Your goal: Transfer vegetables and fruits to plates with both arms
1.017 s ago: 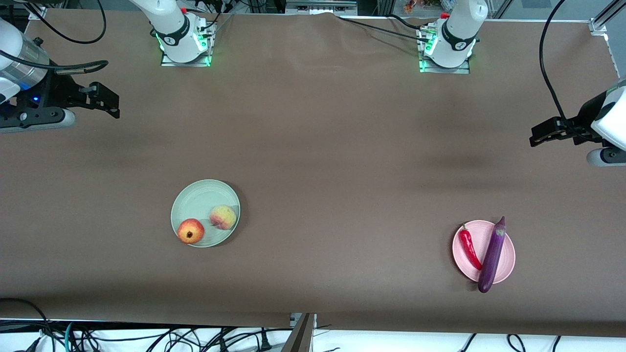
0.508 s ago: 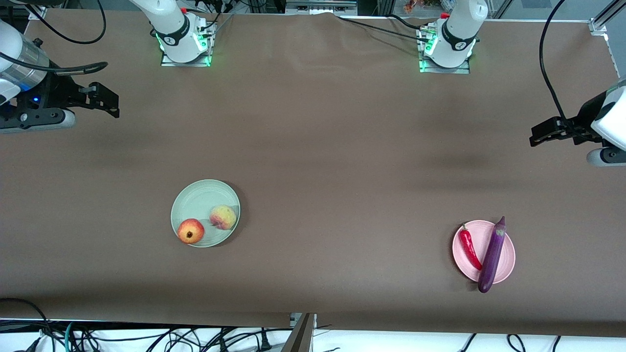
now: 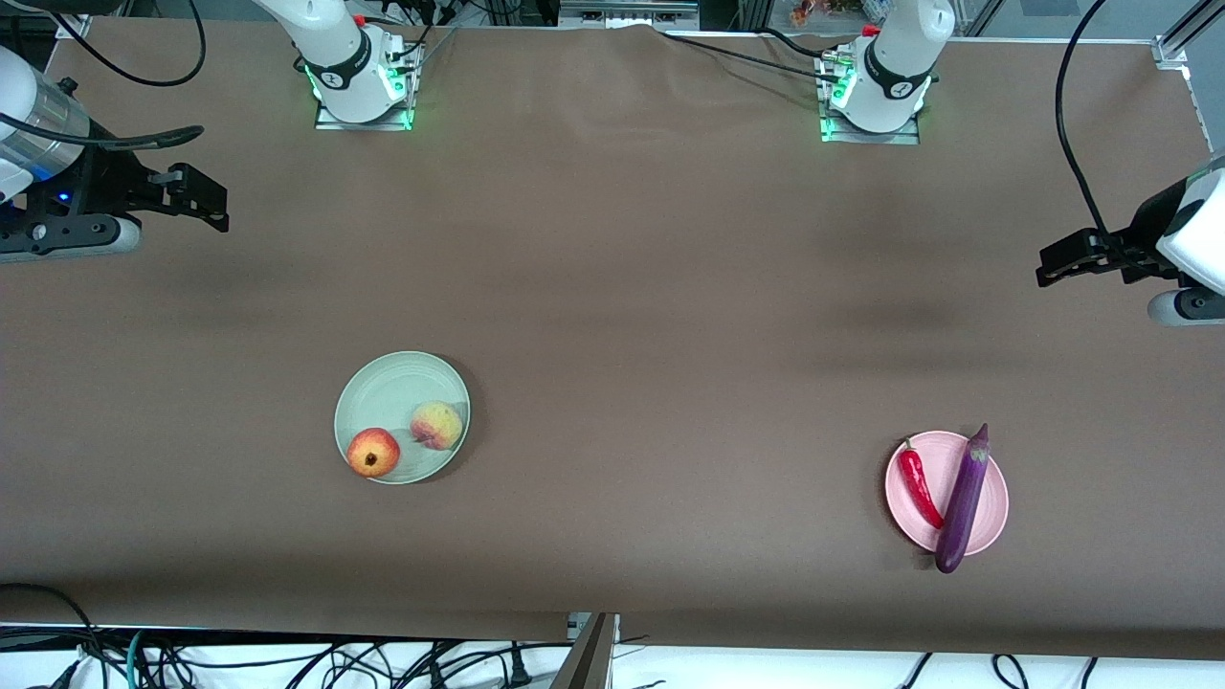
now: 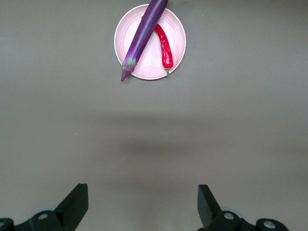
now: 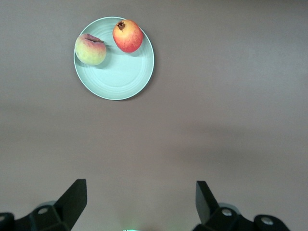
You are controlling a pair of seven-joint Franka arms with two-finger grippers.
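Front view: bare brown table (image 3: pixel 632 287) around both loaded plates (image 3: pixel 383 392).

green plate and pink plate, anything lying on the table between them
Nothing: in the front view only bare brown table runs from the green plate to the pink plate. The fruits and vegetables all sit on the plates.

Even overhead light, soft shadows (faint), sharp focus
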